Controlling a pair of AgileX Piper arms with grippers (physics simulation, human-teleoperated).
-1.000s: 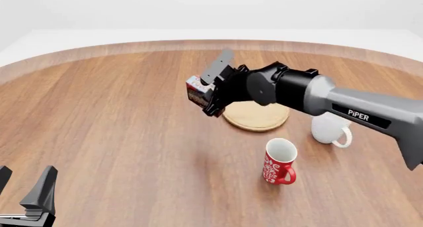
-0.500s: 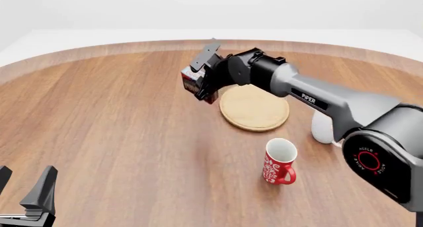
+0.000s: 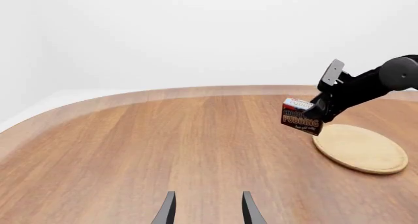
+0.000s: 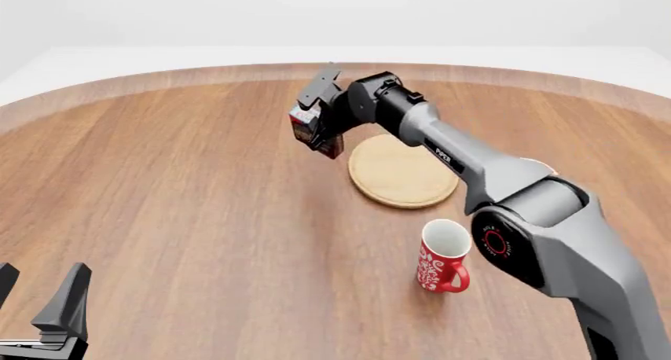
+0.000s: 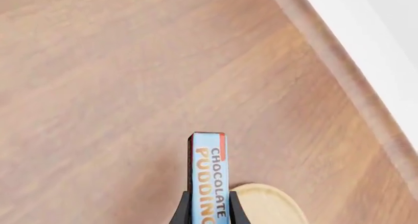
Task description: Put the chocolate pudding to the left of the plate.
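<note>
Chocolate pudding [image 4: 305, 126] held clear of the desk [image 4: 178, 211], upper centre of the front frame, just left of the plate's upper-left rim. Pinched between the fingers of the right hand [image 4: 317, 129], narrow edge toward the wrist camera, box tilted. Plate [image 4: 404, 171] flat at frame centre, bare. Red mug [image 4: 442, 256] below it, lower centre-right; well apart from the box.

Left hand [image 4: 42, 313] parked at the lower-left corner, fingers spread, holding nothing.

Step in hand, as judged: lowering and placing. Box looks slightly beyond the plate's far edge as well as left of it, though height above the desk makes this hard to gauge. Best done by drawing the box toward frame-left and a little down-frame, levelling it, descending until the base meets the wood, then releasing. Gap to the rim to be kept, so no overlap.
</note>
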